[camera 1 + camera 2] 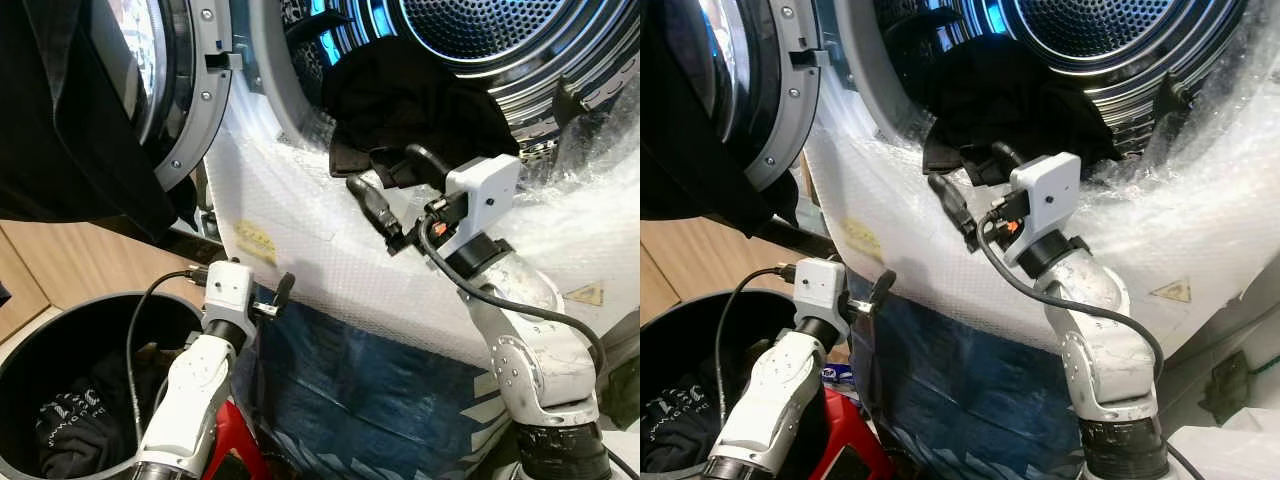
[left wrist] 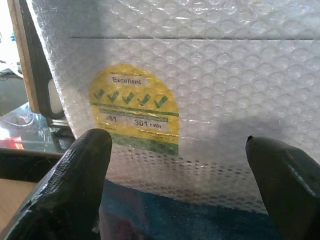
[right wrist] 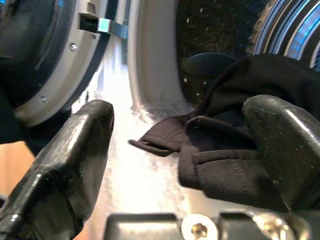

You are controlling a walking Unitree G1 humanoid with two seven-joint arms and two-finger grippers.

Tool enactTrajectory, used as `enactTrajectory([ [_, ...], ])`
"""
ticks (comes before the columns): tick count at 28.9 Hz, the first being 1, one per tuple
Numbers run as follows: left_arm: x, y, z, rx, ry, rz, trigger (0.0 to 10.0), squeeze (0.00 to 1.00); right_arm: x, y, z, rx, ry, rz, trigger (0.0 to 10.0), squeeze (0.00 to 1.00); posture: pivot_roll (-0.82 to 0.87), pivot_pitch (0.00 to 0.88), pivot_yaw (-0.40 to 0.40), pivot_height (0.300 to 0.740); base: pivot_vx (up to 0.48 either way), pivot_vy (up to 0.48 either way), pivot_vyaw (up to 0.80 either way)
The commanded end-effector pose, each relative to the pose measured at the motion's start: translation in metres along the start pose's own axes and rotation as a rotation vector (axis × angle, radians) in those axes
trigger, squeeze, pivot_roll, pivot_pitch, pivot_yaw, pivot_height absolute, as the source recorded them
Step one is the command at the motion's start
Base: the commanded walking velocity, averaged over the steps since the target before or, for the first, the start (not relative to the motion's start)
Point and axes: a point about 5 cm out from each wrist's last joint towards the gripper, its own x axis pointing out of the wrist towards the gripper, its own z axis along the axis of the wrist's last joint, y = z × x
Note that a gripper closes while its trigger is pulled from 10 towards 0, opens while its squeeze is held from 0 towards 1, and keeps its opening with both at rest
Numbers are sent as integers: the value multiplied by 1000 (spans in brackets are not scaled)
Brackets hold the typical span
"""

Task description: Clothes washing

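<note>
A black garment [image 1: 400,100] lies draped over the lower lip of the washer's steel drum [image 1: 480,30], part in and part hanging out. My right gripper [image 1: 380,167] is raised just below its hanging edge and stands open. In the right wrist view the cloth [image 3: 225,150] sits ahead of the open fingers, nearer one finger [image 3: 280,145]. My left gripper [image 2: 180,145] is lower and open with nothing in it, facing the bubble-wrapped front panel [image 1: 300,250]. A black round basket [image 1: 60,310] at lower left holds dark clothes [image 1: 75,425].
The washer door [image 1: 185,90] stands open at upper left, with dark cloth [image 1: 70,120] hanging in front of it. A yellow energy sticker [image 2: 134,107] is on the panel. Blue plastic sheeting [image 1: 350,380] covers the machine's lower front. A red object [image 1: 235,440] lies beside the basket.
</note>
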Motion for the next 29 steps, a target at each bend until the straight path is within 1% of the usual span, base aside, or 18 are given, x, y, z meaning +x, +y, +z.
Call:
enactTrajectory([
  [1,0,-1,2,14,1,-2,10000,0,2,-1,-2,-31,-1,-26,10000,0,-52,12,-35,740,0,0,0],
  [2,0,-1,2,14,0,0,10000,0,3,-1,-2,-43,-7,-36,10000,0,-52,11,-35,740,0,0,0],
  [3,0,-1,2,14,-1,1,10000,0,4,-4,1,-73,-41,-95,10000,0,-51,9,-36,740,0,0,0],
  [4,0,-1,2,14,-1,1,10000,0,5,-7,4,-90,-57,-127,10000,0,-52,10,-34,740,0,0,0],
  [5,0,-1,2,14,-1,0,10000,0,6,-9,6,-128,-81,-153,10000,0,-52,9,-35,740,0,0,0],
  [7,0,-2,2,13,-1,-1,10000,0,7,-9,7,-154,-93,-153,10000,0,-52,9,-35,740,0,0,0],
  [10,0,-2,2,13,-1,-1,10000,0,7,-9,4,-152,-84,-163,10000,0,-44,4,-36,740,0,0,0],
  [11,0,-1,3,14,-2,0,10000,0,8,-9,1,-177,-78,-157,10000,0,-41,3,-37,740,0,0,0],
  [15,0,0,3,15,-3,2,10000,0,9,-8,-1,-210,-69,-134,10000,0,-35,0,-37,740,0,0,0],
  [16,0,0,3,16,-4,4,10000,0,10,-9,-2,-229,-73,-130,10000,0,-32,0,-38,740,0,0,0],
  [18,0,1,3,17,-6,7,10000,0,12,-13,-3,-295,-66,-145,10000,0,-31,0,-38,740,0,0,0],
  [19,0,1,3,18,-7,7,10000,0,13,-13,-4,-307,-60,-147,10000,0,-31,0,-37,740,0,0,0],
  [25,-1,1,3,18,-9,9,10000,0,16,-9,-4,-300,-76,-152,10000,0,-25,0,-36,740,0,0,0],
  [26,0,1,3,-3,-12,14,10000,0,18,-7,-8,-314,-70,-146,10000,0,-24,0,-36,740,0,0,0],
  [29,0,1,4,4,-14,10,10000,0,20,-2,-10,-320,-72,-121,10000,0,-25,0,-35,740,0,0,0],
])
